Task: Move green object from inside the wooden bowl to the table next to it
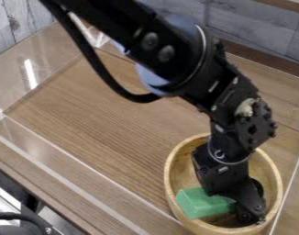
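The green object (199, 204) lies inside the wooden bowl (178, 163), close to the bowl's near rim, at the lower right of the camera view. My gripper (234, 203) points straight down into the bowl. It stands open right at the block's right end, with one dark finger (251, 207) showing beyond that end. The black wrist hides the other finger and the middle of the bowl. Whether the fingers touch the block I cannot tell. The brown wood-grain table (103, 119) stretches to the left of the bowl.
Low clear acrylic walls (60, 147) run along the table's near and left edges. The thick black arm (152, 46) with its cables reaches in from the upper left, above the tabletop behind the bowl.
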You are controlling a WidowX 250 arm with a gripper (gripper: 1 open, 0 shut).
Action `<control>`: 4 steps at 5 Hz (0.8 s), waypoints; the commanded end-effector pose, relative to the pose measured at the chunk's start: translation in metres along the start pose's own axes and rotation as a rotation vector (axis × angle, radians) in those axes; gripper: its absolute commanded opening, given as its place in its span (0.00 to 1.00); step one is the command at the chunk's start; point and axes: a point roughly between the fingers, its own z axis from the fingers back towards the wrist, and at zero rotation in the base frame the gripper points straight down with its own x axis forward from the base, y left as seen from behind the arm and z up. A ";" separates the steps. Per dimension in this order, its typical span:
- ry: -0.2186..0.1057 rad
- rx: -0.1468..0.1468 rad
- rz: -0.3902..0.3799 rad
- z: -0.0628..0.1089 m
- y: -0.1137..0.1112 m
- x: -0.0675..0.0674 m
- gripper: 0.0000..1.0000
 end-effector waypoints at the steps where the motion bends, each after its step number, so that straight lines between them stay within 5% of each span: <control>1: -0.124 0.012 -0.070 -0.002 0.010 0.020 0.00; 2: -0.151 -0.001 -0.120 0.006 0.015 0.013 0.00; 4: -0.183 -0.048 -0.092 0.034 0.005 0.014 0.00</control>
